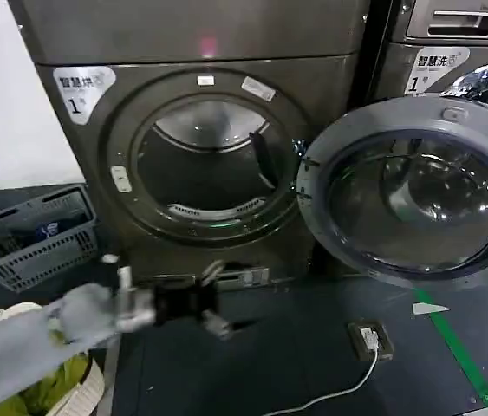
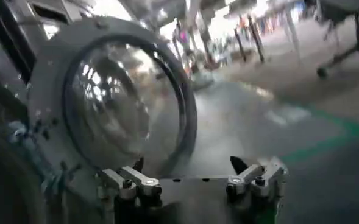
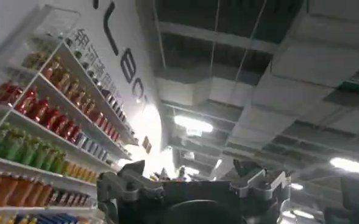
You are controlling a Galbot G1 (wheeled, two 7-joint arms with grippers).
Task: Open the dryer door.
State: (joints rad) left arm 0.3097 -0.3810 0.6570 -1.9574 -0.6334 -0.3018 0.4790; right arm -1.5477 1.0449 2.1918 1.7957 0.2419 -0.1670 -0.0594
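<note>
The dryer door stands swung wide open to the right of the dark drum opening, its grey inner face and bowl glass turned toward me. My left gripper hangs low in front of the dryer's base, below the opening and apart from the door. In the left wrist view the left gripper is open with nothing between its fingers, and the dryer door is a short way beyond it. My right gripper points up at the ceiling, open and empty.
A grey basket sits on the floor left of the dryer, with a white laundry basket nearer me. A floor socket with a white cable and green tape lie to the right. A second machine stands behind the door. Shelves of bottles line a wall.
</note>
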